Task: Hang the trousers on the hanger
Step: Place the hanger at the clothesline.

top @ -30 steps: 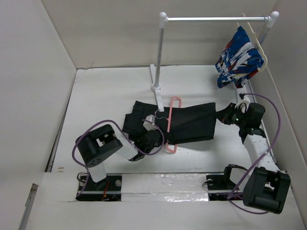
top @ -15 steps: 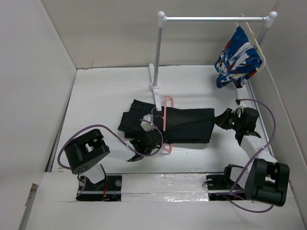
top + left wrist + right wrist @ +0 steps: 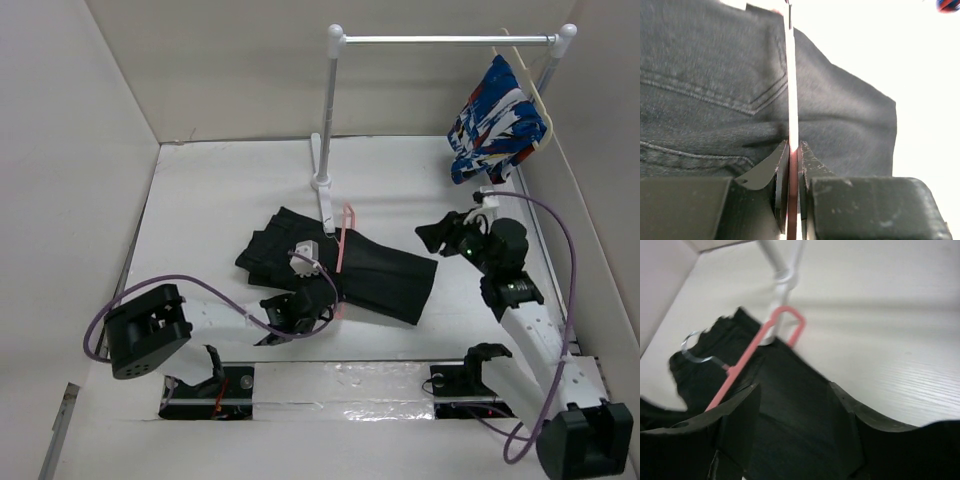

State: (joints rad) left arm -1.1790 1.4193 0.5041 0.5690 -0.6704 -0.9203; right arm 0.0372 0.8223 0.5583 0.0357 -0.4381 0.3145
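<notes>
Clamps left gripper (image 3: pixel 794 152) on the pink hanger (image 3: pixel 342 245) lying across the black trousers (image 3: pixel 385 275) on the table (image 3: pixel 200 200), hangs right gripper (image 3: pixel 432 235) spread and empty just beside them, risks dragging the unpinned trousers off on any lift.

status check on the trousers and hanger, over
Left gripper shut on the hanger. Right gripper open, holding nothing. Hanger lies across the trousers on the table. Rack foot close beside hanger's far end.

A robotics lab test cell: white panels (image 3: pixel 80 150) enclose a white table (image 3: pixel 220 180), two cabled robot arms (image 3: pixel 215 318) near a clothes rail (image 3: pixel 440 40).
</notes>
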